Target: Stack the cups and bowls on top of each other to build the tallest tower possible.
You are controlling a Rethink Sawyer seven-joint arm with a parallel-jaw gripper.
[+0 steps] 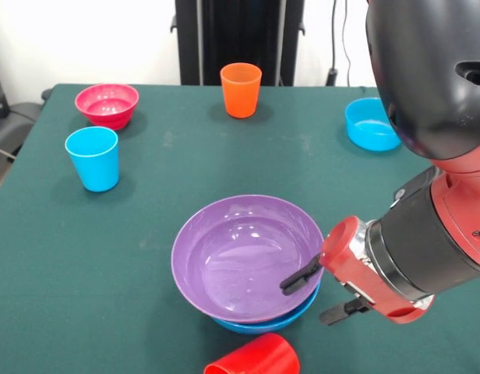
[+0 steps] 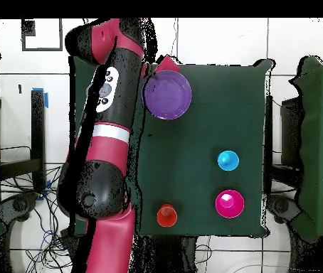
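Here the gripper (image 1: 312, 291) reaches in from the right of the front view, its two thin black fingers (image 1: 301, 276) spread apart astride the purple bowl's (image 1: 244, 258) right rim, one inside the smooth basin, one outside and lower. That wide, glossy, rounded bowl sits nested in a blue bowl (image 1: 263, 321), only a thin crescent of which shows beneath; together they form the tower near the front-middle of the dark green cloth table (image 1: 146, 296). A red cup (image 1: 255, 358) lies tipped at the near edge. Far left stand a tapered light blue cup (image 1: 93, 158) and a pink bowl (image 1: 107, 104); far centre an orange cup (image 1: 241, 89); far right another blue bowl (image 1: 369, 124).
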